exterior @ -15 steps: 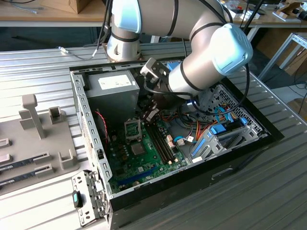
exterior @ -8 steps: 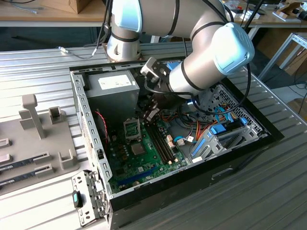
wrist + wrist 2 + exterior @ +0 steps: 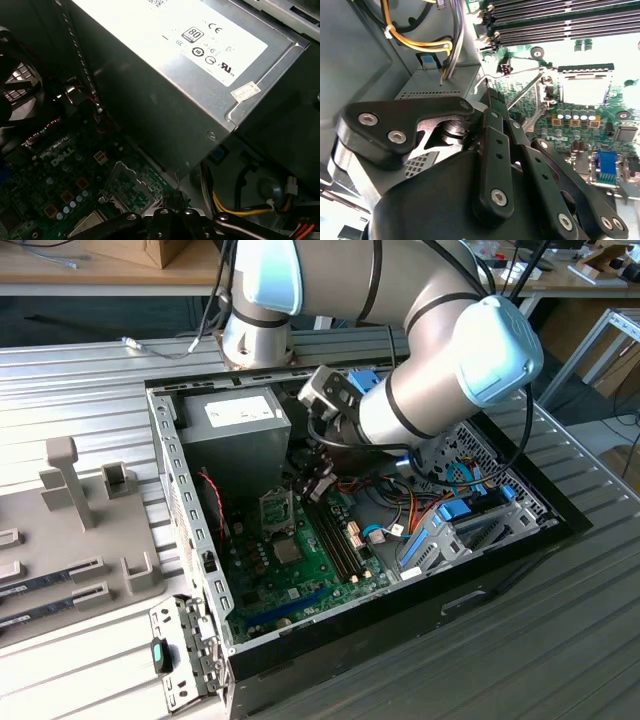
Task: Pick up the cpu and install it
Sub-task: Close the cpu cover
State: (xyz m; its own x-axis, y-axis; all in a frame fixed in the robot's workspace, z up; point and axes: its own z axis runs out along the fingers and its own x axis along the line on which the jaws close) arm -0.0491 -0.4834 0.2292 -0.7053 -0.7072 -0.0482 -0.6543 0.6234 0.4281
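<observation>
Hazard lay chiefly at the black linkage gripper (image 3: 492,97), whose fingers (image 3: 495,150) appeared pressed together at the tips with nothing discernible between them. It hung near the open metal socket frame (image 3: 582,89), where a pale silvery square, judged to be the cpu (image 3: 95,226), lay. A thin raised wire lever (image 3: 525,95) stood just beside the tips; sideways travel could snag it or scrape the green motherboard (image 3: 300,570). The grey power supply box (image 3: 245,420) and yellow cables (image 3: 420,45) crowded one side. Open room appeared to lie upward.
</observation>
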